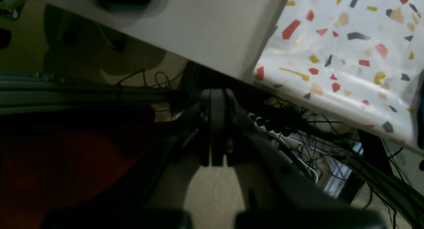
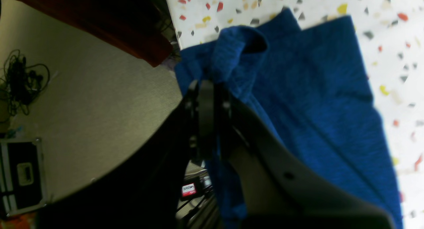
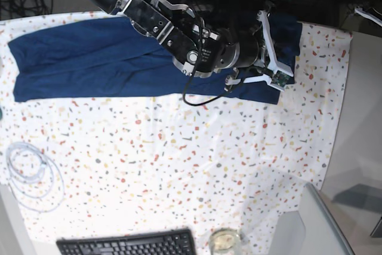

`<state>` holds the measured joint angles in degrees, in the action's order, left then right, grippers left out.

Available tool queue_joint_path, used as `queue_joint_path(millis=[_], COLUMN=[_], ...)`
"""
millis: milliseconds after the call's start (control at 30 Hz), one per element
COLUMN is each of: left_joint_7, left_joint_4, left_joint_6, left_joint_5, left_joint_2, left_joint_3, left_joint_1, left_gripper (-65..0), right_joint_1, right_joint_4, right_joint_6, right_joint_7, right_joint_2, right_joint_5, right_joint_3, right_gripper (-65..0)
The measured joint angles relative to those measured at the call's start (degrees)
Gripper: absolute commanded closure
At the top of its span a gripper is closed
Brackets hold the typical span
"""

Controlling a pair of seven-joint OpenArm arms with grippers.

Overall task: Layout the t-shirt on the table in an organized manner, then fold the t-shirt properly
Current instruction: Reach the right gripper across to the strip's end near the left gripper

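The right jaws (image 2: 208, 90) pinched the t-shirt (image 2: 308, 100) hem just ahead, needing a taut, even pull over the table (image 2: 391, 40); the left jaws (image 1: 217, 100) sat shut, empty.

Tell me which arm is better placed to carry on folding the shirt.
The right arm, most likely. Its gripper is shut on an edge of the t-shirt lying on the table. The left gripper is shut on nothing, off the table's edge, above the floor.
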<state>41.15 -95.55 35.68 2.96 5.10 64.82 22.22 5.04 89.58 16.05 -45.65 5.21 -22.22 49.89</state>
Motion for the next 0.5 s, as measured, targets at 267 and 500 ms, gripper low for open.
queue_joint_path(millis=[267,500], left_joint_7=[0.2,0.0], left_joint_4=[2.4,1.9], left_joint_6=[0.0,0.1], left_joint_5=[0.1,0.2], left_joint_2=[0.0,0.2], left_joint_3=[0.0,-3.6], left_joint_1=[0.0,0.7], left_gripper=[0.0,0.0], right_joint_1=[0.4,0.6], right_joint_4=[-1.2,-1.2], right_joint_6=[0.0,0.0], right_joint_7=[0.8,0.9], right_joint_2=[-0.2,0.3], right_joint_5=[0.1,0.0], right_joint_3=[-0.5,-0.3], right_gripper=[-0.2,-11.9])
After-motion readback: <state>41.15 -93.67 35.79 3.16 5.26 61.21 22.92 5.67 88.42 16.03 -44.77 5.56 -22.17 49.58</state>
